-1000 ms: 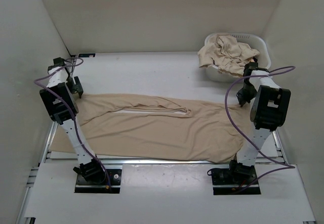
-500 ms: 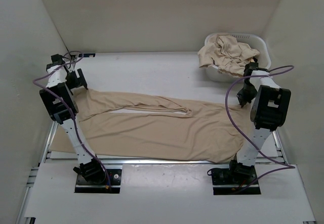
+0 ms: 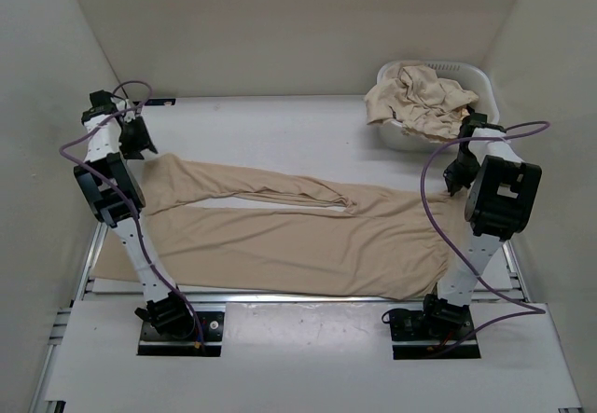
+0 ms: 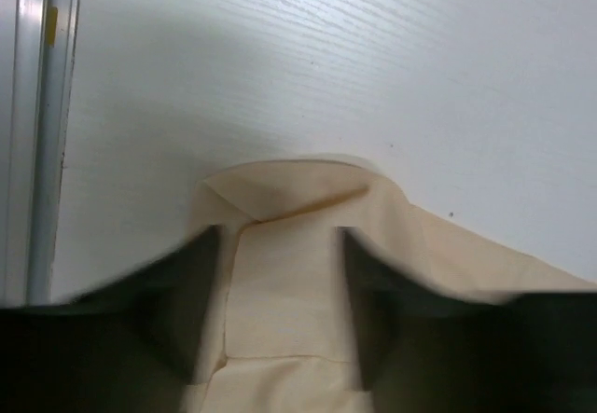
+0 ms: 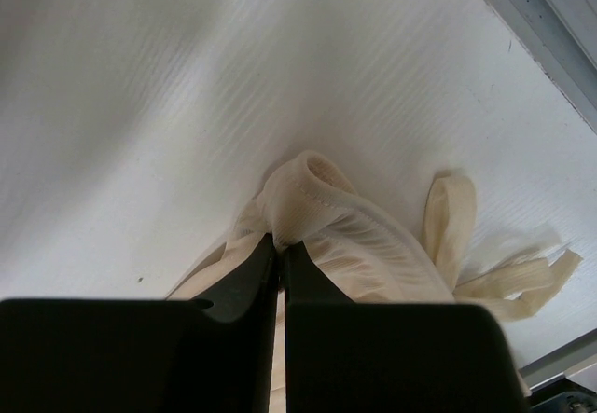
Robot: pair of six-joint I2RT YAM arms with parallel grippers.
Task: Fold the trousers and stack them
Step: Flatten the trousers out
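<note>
Pinching waistband of the trousers (image 3: pixel 298 236) with right gripper (image 5: pixel 278 240), straddling 1 cuff with left gripper (image 4: pixel 278 238) spread apart. Could drop that cuff for want of grip, leaving the leg crooked.

I get soft, even overhead light; in my left wrist view the fingers (image 4: pixel 198 306) blur, dark underneath.

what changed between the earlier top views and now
The left gripper moved toward the far left corner of the table. The end of the far leg of the trousers went with it, drawing that leg out straighter. The right gripper shifted slightly to the right at the waist end. The near leg and the laundry basket stayed put.
</note>
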